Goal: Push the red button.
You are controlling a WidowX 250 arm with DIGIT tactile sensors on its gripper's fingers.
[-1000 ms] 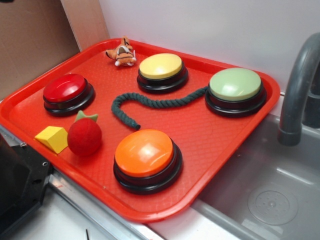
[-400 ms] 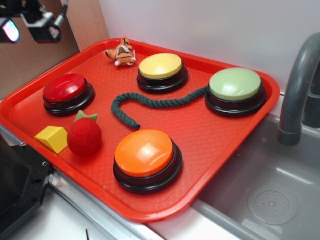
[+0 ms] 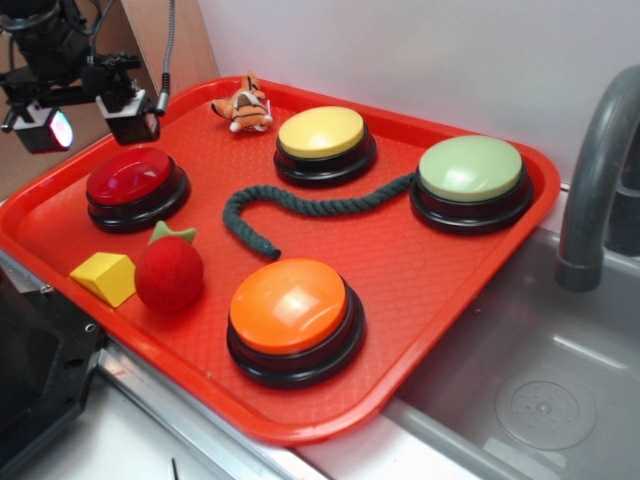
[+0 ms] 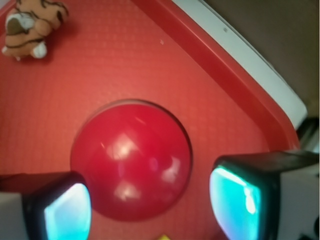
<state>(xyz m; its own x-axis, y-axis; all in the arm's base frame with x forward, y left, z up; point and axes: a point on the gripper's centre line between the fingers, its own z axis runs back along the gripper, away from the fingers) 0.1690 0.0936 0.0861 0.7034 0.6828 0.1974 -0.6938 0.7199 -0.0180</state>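
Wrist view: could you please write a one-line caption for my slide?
Open gripper hovering above the red button on the red tray, toy tiger at upper left.

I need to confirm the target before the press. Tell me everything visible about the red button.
The red button has a glossy dark-red dome with light glints, seated on a black round base. It stands upright at the left rear of the red tray, apart from the fuzzy red ball nearer the front. Nothing touches it; the claw hangs above it, jaws apart.
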